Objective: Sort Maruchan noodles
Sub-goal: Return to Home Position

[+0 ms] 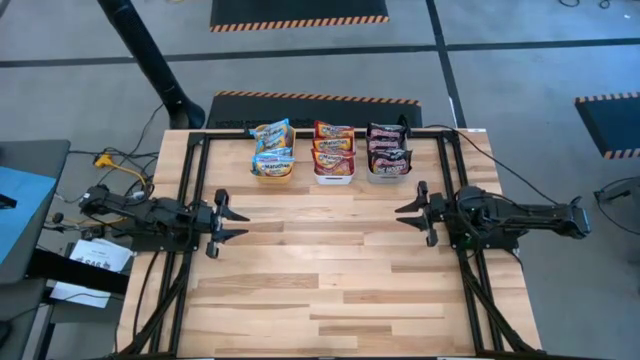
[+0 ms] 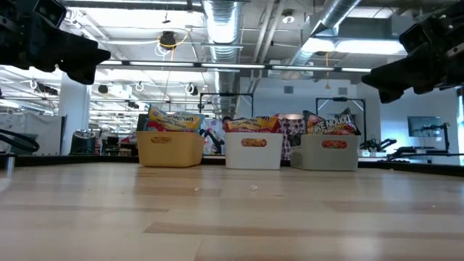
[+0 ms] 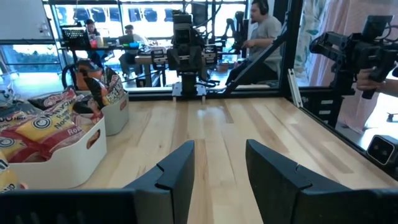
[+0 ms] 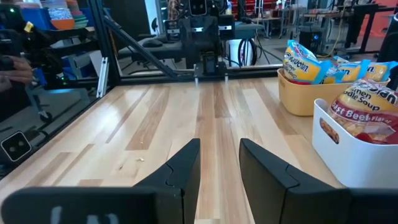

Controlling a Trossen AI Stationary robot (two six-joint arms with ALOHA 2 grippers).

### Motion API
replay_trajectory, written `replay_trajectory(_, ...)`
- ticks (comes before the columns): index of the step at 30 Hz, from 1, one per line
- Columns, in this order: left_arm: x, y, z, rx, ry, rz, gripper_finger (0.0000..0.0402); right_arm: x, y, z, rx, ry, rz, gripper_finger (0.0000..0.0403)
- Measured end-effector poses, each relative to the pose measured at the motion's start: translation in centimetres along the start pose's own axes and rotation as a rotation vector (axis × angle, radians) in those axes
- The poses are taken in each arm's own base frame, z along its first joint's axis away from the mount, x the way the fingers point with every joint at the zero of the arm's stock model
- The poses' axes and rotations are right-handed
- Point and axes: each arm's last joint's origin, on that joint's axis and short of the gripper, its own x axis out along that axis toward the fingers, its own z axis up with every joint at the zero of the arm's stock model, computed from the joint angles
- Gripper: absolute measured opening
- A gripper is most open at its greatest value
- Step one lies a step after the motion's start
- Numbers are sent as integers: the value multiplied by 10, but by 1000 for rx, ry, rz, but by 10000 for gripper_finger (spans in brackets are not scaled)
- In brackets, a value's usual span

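Observation:
Three bins stand in a row at the table's far edge. The orange bin holds yellow-and-blue noodle packets. The white bin holds red-orange packets, and the grey bin holds dark red-black packets. In each bin the packets stand on edge, one behind another. My left gripper hovers open over the table's left side. My right gripper hovers open over the right side. Both point toward the table's middle and hold nothing.
A dark metal frame runs along the table's left, right and far edges. Bare wood spreads between the two grippers and toward the near edge. People sit at desks in the room beyond the table.

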Motion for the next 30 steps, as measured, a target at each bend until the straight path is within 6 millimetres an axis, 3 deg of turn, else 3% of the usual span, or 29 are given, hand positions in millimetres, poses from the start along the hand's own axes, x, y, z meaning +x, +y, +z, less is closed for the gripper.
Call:
replay_trajectory(7, 0, 0, 0, -23, 1, 0, 134, 0, 0, -1, 12, 6, -6, 136)
replay_trajectory(15, 0, 0, -1, 138, 2, -1, 134, 0, -1, -1, -14, 9, -12, 136)
replay_trajectory(20, 0, 0, -1, 74, 3, 19, 134, 0, -1, -1, 48, 11, -12, 136)
replay_trajectory(30, 0, 0, 0, 52, -13, -8, 134, 0, -1, -1, -70, 12, -12, 136)
